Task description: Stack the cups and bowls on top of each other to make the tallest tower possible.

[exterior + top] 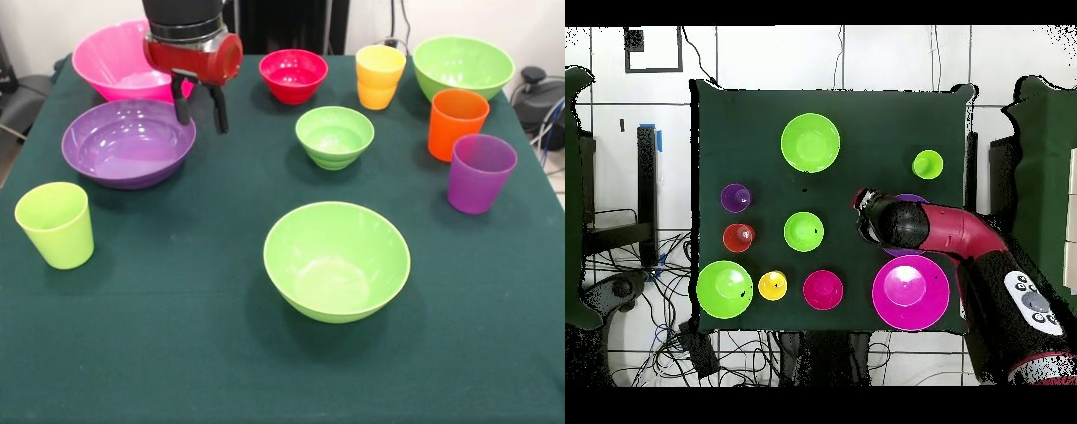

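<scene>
Our pincer [200, 104], fingers parted and empty, hovers beside the wide shallow purple plastic bowl [128, 141]; we should straddle its rim squarely.

Green-clothed table [177, 353] under scattered bowls [336, 260], cups [55, 224]

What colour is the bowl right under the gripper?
Purple: the wide shallow bowl beside the gripper, clearest in the front view.
</scene>
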`<act>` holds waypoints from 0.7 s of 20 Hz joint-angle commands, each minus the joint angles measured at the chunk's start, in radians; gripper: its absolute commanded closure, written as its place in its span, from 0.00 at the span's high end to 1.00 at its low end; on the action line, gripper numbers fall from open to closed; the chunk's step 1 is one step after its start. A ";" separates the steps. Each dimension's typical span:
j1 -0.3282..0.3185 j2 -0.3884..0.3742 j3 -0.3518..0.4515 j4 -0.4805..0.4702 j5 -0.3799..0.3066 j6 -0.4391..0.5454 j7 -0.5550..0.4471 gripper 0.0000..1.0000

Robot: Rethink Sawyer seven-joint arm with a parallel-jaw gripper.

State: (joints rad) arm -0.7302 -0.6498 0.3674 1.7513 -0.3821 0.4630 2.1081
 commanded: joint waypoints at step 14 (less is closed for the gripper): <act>-0.084 0.119 0.154 -0.095 -0.275 0.111 -0.342 1.00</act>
State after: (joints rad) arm -0.8182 -0.5869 0.4504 1.7088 -0.5400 0.4649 2.1048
